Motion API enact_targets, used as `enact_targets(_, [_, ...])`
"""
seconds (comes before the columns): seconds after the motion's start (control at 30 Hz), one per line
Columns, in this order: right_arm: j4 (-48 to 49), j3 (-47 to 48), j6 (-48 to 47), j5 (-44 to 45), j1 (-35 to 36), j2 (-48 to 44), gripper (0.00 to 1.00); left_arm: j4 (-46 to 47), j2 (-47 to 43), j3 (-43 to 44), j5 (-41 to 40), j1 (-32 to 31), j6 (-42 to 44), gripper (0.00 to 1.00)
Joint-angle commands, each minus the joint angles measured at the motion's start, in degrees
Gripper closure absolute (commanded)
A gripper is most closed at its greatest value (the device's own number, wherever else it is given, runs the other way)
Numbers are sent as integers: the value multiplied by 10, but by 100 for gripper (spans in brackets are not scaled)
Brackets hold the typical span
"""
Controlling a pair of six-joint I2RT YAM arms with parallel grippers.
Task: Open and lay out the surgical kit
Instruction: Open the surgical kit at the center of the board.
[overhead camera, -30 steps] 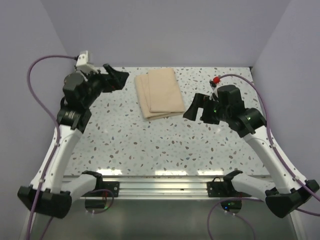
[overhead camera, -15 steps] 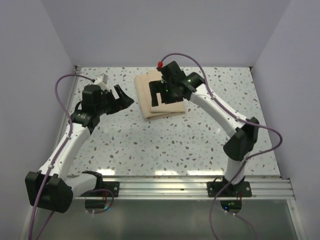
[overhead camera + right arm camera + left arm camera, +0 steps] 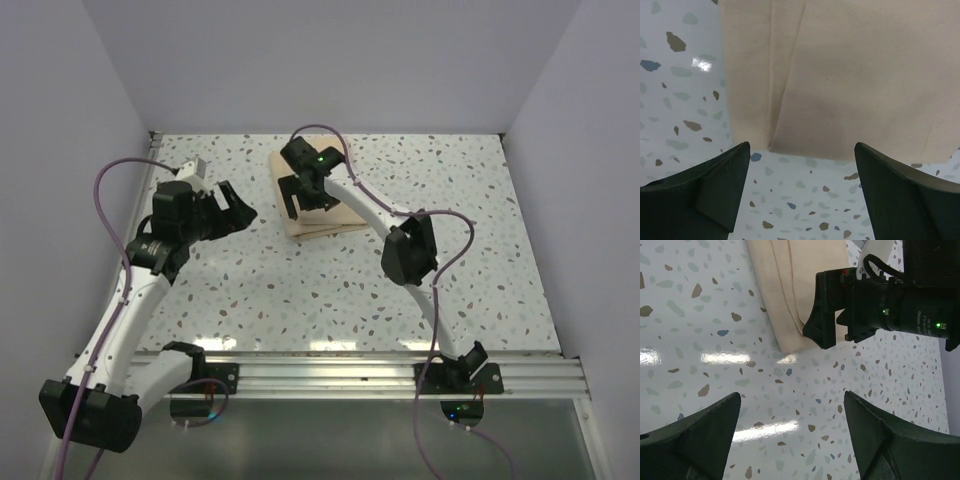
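Top external view shows you the speckled desk [image 3: 300, 290] with both arms moved since a second ago. Your right arm [image 3: 410, 255] has swung from the right side across to the far edge, and the left arm [image 3: 140, 290] has come down and toward the near edge. The surgical kit [image 3: 325, 225] lies near the middle of the far edge, a tan cloth bundle folded flat, its contents hidden. Your right gripper [image 3: 305, 200] hangs over its near-left corner, jaws spread, holding nothing. The left gripper [image 3: 238, 203] sits just left of the bundle, jaws also apart and empty.
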Motion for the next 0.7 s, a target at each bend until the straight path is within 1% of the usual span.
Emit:
enact_targets(0.0, [-14,27,-8,18,4,8,11,-15,-9,-8,-12,0,8,12])
enact_targets(0.1, [-5,27,-12,22,3,23,13,-12,-7,-9,-11,-1,5,13])
enact_targets(0.2, [-2,39,-15,29,4,39,18,-11,-3,-9,-11,0,3,13])
enact_targets(0.3, [-2,46,-17,37,4,50,29,-11,2,-9,-16,-1,2,13])
enact_targets(0.33, [-2,46,-18,40,4,54,36,-11,6,-8,-16,0,2,14])
enact_targets(0.4, [-5,45,-21,43,3,61,44,-12,9,-7,-16,-1,2,14])
enact_targets(0.43, [-7,45,-21,42,3,64,57,-12,13,-5,-17,0,2,14])
enact_targets(0.5, [-9,44,-24,41,4,69,71,-12,16,-4,-18,0,4,15])
enact_targets(0.53, [-11,44,-24,39,4,69,82,-11,19,-4,-18,0,4,15])
enact_targets(0.57, [-12,45,-23,42,3,67,99,-10,20,-3,-18,0,6,15])
enact_targets(0.67, [-12,44,-21,59,1,46,100,-2,34,4,-13,0,19,16])
